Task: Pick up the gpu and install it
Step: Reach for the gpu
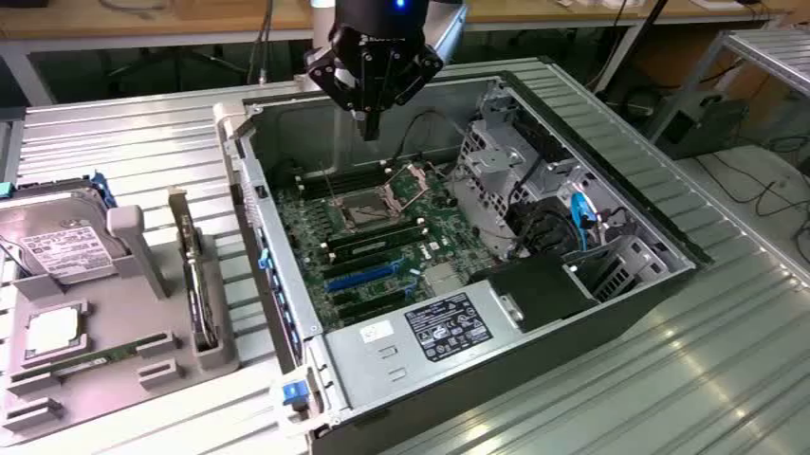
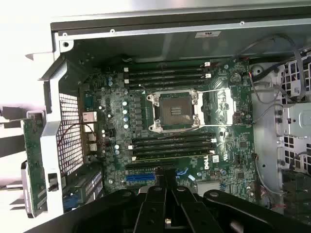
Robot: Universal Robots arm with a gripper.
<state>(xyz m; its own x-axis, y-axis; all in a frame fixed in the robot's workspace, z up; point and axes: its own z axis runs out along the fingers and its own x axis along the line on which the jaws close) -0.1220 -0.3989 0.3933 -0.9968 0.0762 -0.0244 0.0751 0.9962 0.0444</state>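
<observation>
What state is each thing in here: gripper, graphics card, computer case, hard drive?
Gripper: shut, empty, above the open case.
Graphics card: standing on edge in the grey holder, untouched.
Computer case: on its side, panel off.
Hard drive: lying in the holder.

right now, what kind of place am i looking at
Probably a robotics lab or workshop: an open computer case lies on a ribbed metal table, motherboard bared, beside a grey tray holding a hard drive and the gpu.
</observation>
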